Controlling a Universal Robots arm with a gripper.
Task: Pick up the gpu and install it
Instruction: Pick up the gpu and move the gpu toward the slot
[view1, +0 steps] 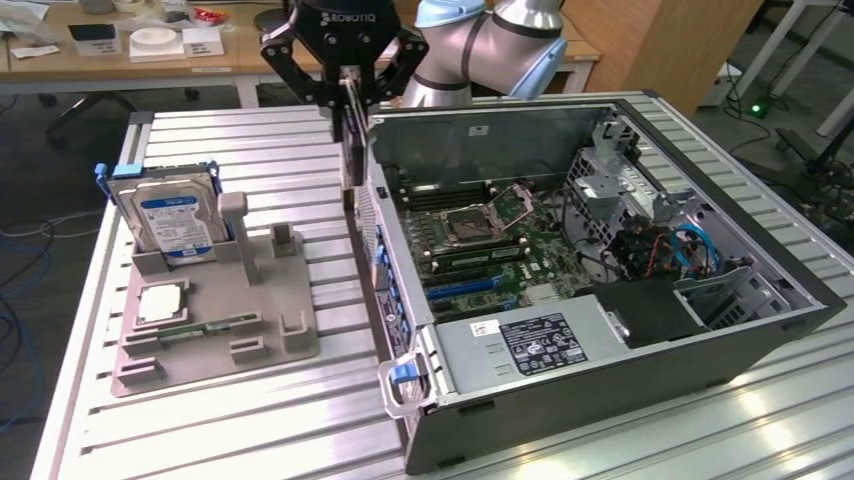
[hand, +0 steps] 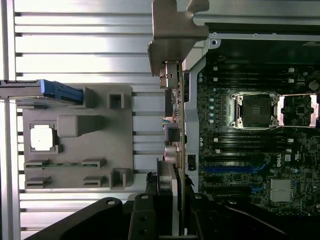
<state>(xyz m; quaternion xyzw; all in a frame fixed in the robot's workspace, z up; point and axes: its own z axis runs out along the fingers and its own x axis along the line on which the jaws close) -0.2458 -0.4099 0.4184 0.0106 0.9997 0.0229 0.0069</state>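
- The ribbed metal table (view1: 200, 430) carries everything, and its slats run across the exterior view.
- The open computer case (view1: 601, 400) lies on its side on the table, from the centre of the exterior view out toward 4 o'clock.
- The robot arm (view1: 494, 40), silver with pale blue joints, comes in at 12 o'clock, behind the case.
- The green main board (view1: 481, 240) covers the case floor, with an open processor socket (view1: 474, 215) on it.
- A grey parts tray (view1: 267, 310) sits on the table at 9 o'clock from the case, a strip of bare table between them.
- A grey power box (view1: 534, 345) with a black label fills the case corner at 6 o'clock from the socket.
- The black claw (view1: 351, 98) hangs at 12 o'clock over the gap between tray and case, its fingers clamped on the top edge of the graphics card.
- A hard drive (view1: 167, 220) with a blue and white label stands upright in the tray's corner at 10 o'clock.
- The graphics card (view1: 355, 150) hangs straight down from the claw, edge-on, clear of the table and just outside the case wall nearest the tray. Whether it touches that wall I cannot tell.
- In the wrist view the card's metal bracket (hand: 175, 35) sticks out at the end farthest from the claw, by the case corner.
- A square processor chip (view1: 160, 303) lies flat in the tray at 6 o'clock from the drive.
- A narrow green memory stick (view1: 207, 327) lies in the tray at 5 o'clock from the chip.
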